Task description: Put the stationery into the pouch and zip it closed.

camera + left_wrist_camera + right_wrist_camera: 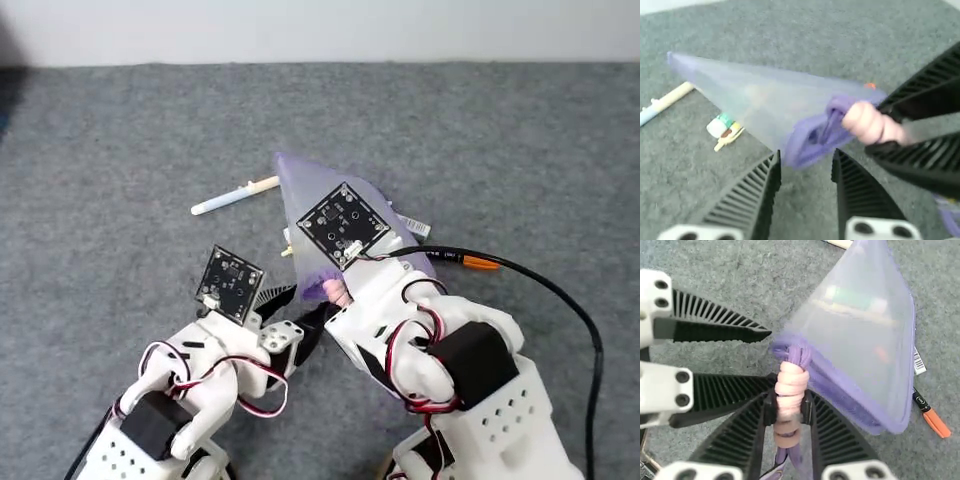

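The translucent purple pouch [318, 190] is held tilted off the grey table, its zipper end gathered at a pink pull [788, 390]. My right gripper [788, 399] is shut on that pink pull [867, 122]. My left gripper [806, 159] is open, its black fingers [720, 330] on either side of the pouch's purple corner [812, 135] without closing on it. A white and pale blue pen [235, 197] lies on the table beside the pouch. An orange-capped marker [930, 416] lies on its other side. A small green and white item [722, 127] sits under the raised pouch.
Grey felt-like cloth [120, 130] covers the table out to a pale wall at the back. A black cable [560, 300] runs from the right wrist over the cloth. Both arm bodies crowd the near edge.
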Motion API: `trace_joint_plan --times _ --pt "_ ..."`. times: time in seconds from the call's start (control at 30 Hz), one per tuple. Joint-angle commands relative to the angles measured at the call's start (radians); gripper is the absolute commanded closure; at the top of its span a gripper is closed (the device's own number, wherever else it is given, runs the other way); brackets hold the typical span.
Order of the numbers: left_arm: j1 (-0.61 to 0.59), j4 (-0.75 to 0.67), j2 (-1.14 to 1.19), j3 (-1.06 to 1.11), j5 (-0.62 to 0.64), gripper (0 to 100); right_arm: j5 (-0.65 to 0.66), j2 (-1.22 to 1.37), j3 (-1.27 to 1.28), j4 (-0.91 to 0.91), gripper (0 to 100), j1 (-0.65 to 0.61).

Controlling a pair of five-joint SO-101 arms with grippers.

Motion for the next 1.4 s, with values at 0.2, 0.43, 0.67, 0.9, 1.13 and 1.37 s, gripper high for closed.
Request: trace_joint_plan --times 0.2,0.43,0.67,0.9,1.13,1.37 --pt "-0.002 -0.063 0.011 -0.016 -0.002 84 -0.005 -0.022 -0.060 0.042 99.1 0.012" --pt "-0.003 -0.063 0.003 0.030 -0.002 84 -0.005 -0.021 -0.101 0.051 99.1 0.012" --pt "-0.023 -0.066 0.003 0.030 -0.002 84 0.044 -0.021 -0.103 0.101 99.1 0.012" --pt "-0.075 -0.155 0.012 0.033 -0.006 84 0.043 -0.022 -0.103 0.104 99.1 0.001" --pt "-0.063 -0.157 0.012 0.105 -0.006 84 0.037 -0.022 -0.103 0.107 99.1 -0.093" --pt "-0.066 -0.198 0.011 0.117 -0.006 90 0.043 -0.021 -0.103 0.108 99.1 -0.096"
